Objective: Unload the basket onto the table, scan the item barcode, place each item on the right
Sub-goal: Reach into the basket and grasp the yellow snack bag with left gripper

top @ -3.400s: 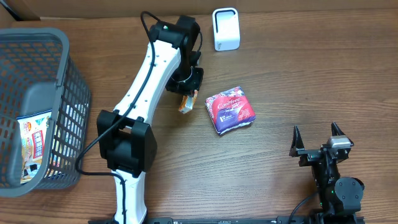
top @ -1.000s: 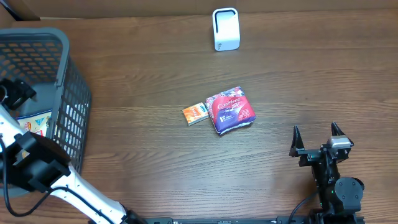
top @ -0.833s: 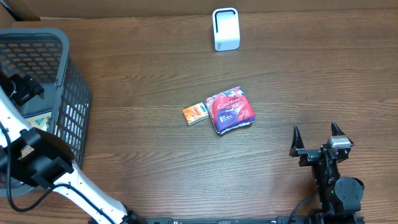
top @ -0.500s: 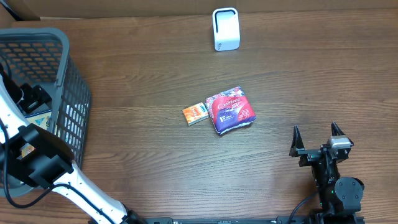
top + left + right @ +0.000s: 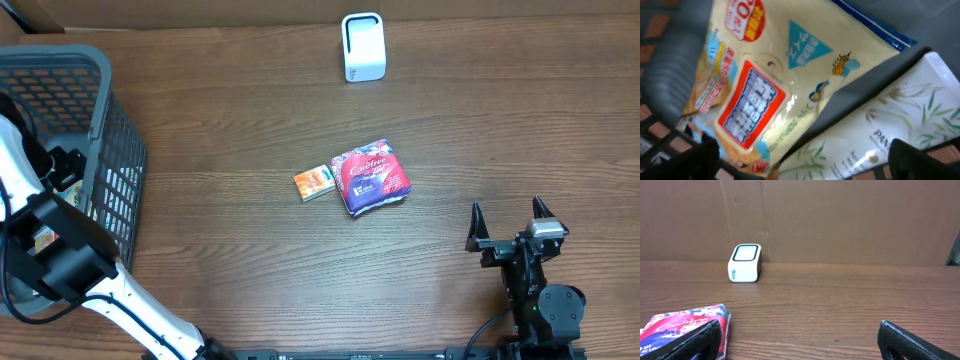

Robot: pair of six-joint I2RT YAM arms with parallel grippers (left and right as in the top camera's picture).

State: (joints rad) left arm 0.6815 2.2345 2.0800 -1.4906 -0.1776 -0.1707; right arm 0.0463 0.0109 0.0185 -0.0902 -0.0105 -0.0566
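My left gripper (image 5: 805,167) hangs open inside the grey basket (image 5: 118,175), just above two items. One is a yellow snack bag (image 5: 775,70) with a red label. The other is a white tube (image 5: 890,127) printed with green leaves, partly tucked under the bag. Nothing is between the left fingers (image 5: 702,157). From overhead the left gripper (image 5: 58,168) shows low against the basket's right wall. The white scanner (image 5: 362,47) stands at the table's far edge. My right gripper (image 5: 510,228) rests open near the front right, holding nothing.
A small orange box (image 5: 314,183) and a red and purple packet (image 5: 370,178) lie side by side mid-table. The right wrist view shows the scanner (image 5: 745,262) against a cardboard wall and the packet (image 5: 682,325) by the left finger. The basket's mesh walls hem in the left gripper.
My left arm left the orange box mid-table and swung into the basket. Over the last second its gripper moved toward the near side, closer to the items. The right arm stayed still.
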